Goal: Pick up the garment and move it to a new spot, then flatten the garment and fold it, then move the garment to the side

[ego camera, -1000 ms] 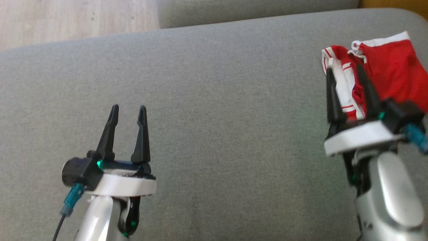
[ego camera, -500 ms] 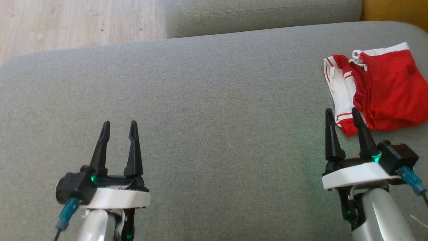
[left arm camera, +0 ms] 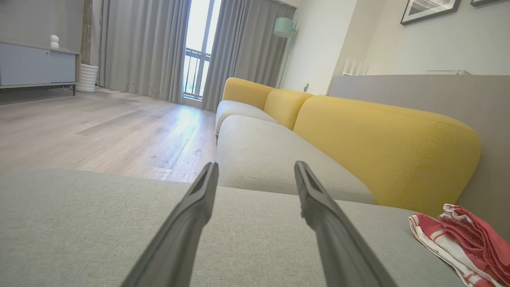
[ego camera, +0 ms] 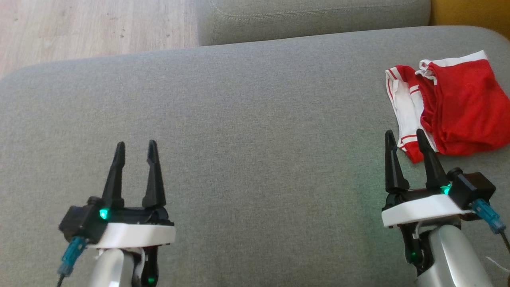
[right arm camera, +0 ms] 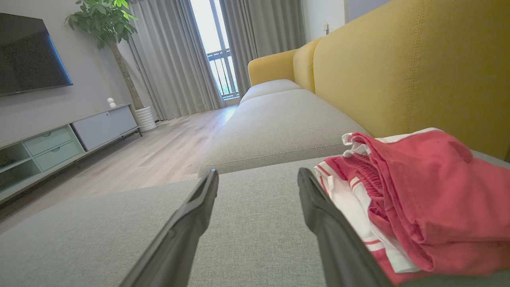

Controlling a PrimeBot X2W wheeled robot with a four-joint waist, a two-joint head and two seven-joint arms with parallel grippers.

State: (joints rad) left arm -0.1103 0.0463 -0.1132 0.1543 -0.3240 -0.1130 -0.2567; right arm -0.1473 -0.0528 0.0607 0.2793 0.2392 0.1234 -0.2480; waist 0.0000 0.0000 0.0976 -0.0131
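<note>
1. Your left hand [ego camera: 135, 145] and right hand [ego camera: 404, 133] hover spread, empty, over a grey sofa seat [ego camera: 259, 119]
2. The red-and-white garment [ego camera: 458, 111] lies just past your right hand
3. Wooden floor [ego camera: 79, 28] beyond, yellow backrest [right arm camera: 398, 59] alongside

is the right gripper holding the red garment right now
No, the right gripper stands open and empty on the grey cushion, with the red garment lying loose just beyond its tips.
</note>
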